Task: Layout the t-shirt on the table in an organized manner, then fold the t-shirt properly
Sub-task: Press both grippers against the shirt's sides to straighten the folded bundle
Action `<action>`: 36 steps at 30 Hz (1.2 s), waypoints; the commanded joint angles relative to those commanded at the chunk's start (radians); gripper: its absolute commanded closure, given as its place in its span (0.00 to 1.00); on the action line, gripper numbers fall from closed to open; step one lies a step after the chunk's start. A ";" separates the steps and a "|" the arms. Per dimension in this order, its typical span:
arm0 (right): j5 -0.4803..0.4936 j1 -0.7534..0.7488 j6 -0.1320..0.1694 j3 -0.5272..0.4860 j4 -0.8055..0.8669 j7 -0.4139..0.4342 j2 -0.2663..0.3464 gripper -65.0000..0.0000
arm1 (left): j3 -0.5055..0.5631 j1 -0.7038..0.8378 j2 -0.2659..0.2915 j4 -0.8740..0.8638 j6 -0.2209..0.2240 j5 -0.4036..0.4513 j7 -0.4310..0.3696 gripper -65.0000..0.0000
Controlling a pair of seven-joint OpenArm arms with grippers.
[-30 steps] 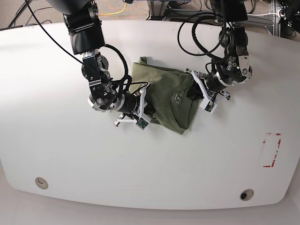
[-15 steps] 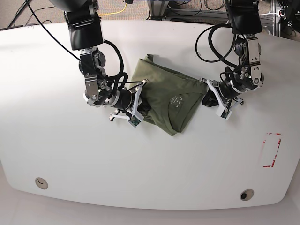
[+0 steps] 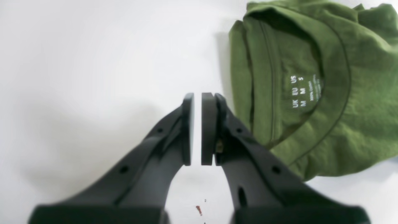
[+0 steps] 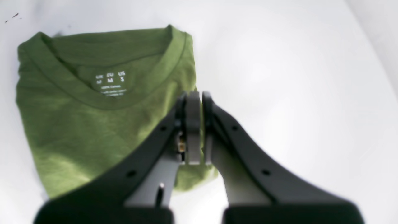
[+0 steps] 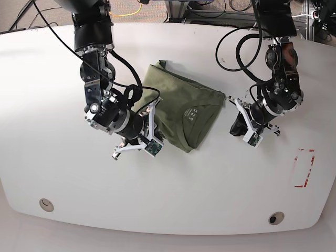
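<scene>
Left wrist view: the left tool (image 3: 196,130) is closed on nothing, only a sliver of gap between its pads, hanging over bare table (image 3: 93,62) just beside the t-shirt (image 3: 311,84), collar label up.

Right wrist view: the right tool (image 4: 194,124) is likewise closed and empty, at the folded shirt's right edge.

Base view: the shirt sits as a compact folded packet between the two arms, slightly skewed. Judging from this, what remains is more work on the shirt, both tools going back to its edges to grasp it again.
</scene>
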 joint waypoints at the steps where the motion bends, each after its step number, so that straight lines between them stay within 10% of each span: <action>1: 0.000 -0.008 0.000 0.000 -0.005 0.000 0.006 0.98 | 0.000 0.000 0.000 -0.003 0.000 0.000 0.000 0.96; 14: 0.003 -0.129 0.000 0.000 -0.014 0.008 0.023 0.98 | 0.002 -0.021 0.041 -0.175 0.000 0.005 -0.021 0.96; 26: 0.000 -0.183 0.000 -0.002 -0.290 0.265 -0.002 0.98 | 0.002 -0.110 0.034 -0.562 0.000 0.011 -0.167 0.96; 36: 0.005 -0.133 0.000 0.000 -0.092 0.117 0.023 0.98 | 0.000 -0.124 0.015 -0.459 0.000 0.081 -0.157 0.96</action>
